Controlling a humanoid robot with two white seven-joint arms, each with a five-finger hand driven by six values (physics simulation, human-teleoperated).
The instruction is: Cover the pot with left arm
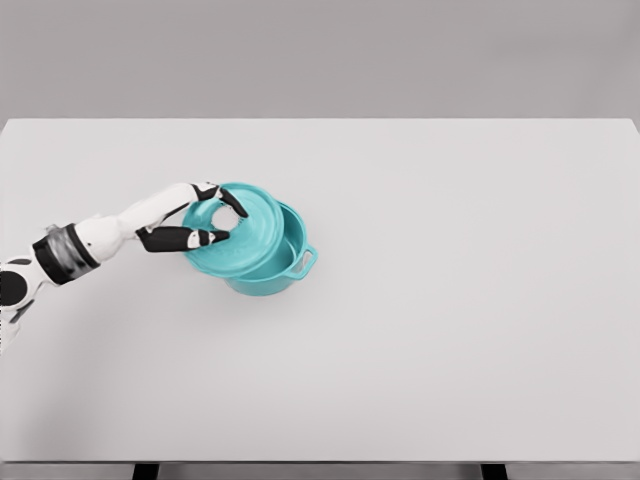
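Over pot point(283, 268) | left hand point(205, 222) grips lid point(250, 235) (tilted, facing left) | table point(450, 300)

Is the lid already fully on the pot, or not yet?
Not yet. The lid, held by the left robot hand, sits shifted left and tilted, so the right side of the pot is uncovered.

The teal lid point(245, 235) in the left hand point(200, 225) looks smooth and matt, like the pot point(285, 270) and white table point(450, 320).

A wide white table point(450, 330) under even light; a plain grey wall point(320, 55) behind.
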